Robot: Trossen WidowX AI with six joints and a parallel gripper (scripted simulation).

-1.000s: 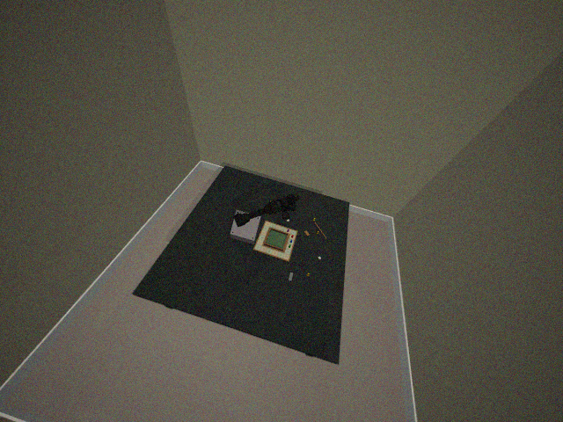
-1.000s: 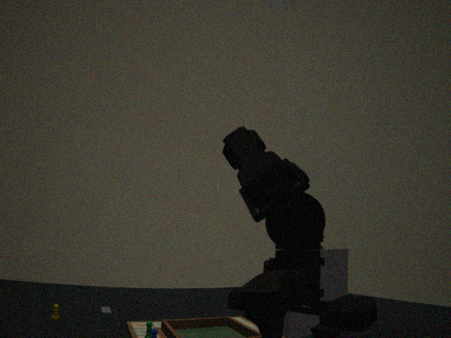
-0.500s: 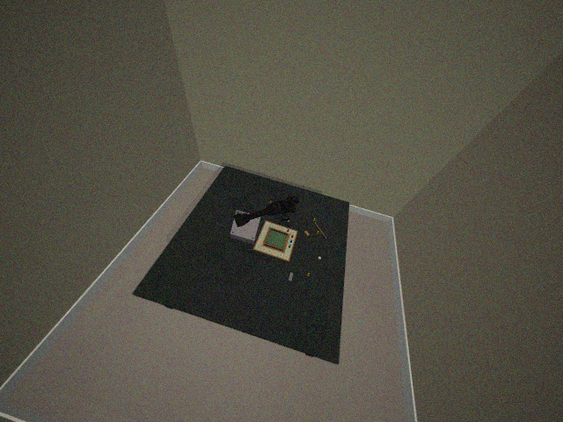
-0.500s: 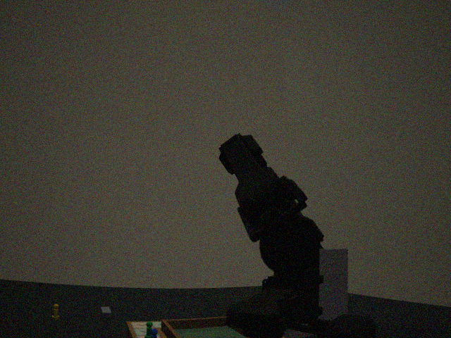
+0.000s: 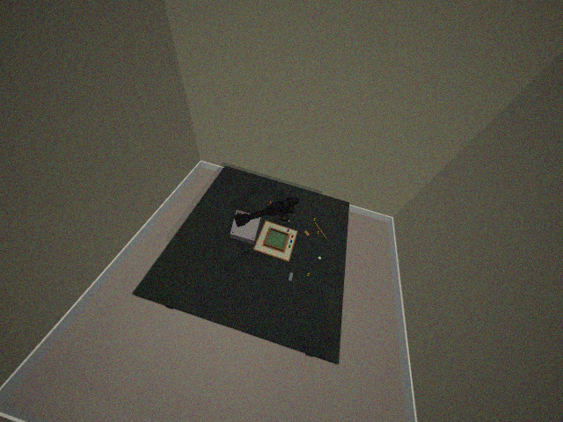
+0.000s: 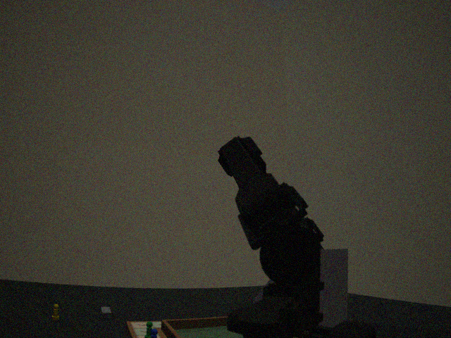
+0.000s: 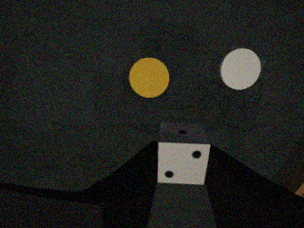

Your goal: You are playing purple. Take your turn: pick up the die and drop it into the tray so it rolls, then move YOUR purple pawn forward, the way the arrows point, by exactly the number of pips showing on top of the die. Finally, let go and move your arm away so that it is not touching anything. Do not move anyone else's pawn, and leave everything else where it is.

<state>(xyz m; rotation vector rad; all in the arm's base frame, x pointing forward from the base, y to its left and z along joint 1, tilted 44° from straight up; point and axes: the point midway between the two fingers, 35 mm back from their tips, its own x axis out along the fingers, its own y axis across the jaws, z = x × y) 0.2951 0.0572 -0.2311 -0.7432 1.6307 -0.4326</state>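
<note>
The white die (image 7: 183, 163) shows two pips on the face towards the wrist camera. My gripper (image 7: 180, 148) is shut on it, with a dark finger against each side. In the exterior view the fingers are hidden in the dark arm. The small purple pawn (image 5: 288, 229) stands on the board (image 5: 259, 243) (image 6: 137, 328) near its top right corner. The red pawn (image 5: 291, 236), blue pawn (image 5: 290, 241) (image 6: 154, 332) and green pawn (image 5: 289, 246) (image 6: 149, 329) stand along the same side. The green-floored tray (image 5: 276, 239) (image 6: 196, 322) sits in the board's middle.
A yellow disc (image 7: 149, 78) and a white disc (image 7: 240, 68) lie beyond the die. A grey block (image 5: 245, 232) (image 6: 334, 284) stands beside the arm. An orange stick (image 5: 320, 229), an orange piece (image 5: 306, 233) and a yellow figure (image 5: 307, 274) (image 6: 56, 312) lie beyond the board.
</note>
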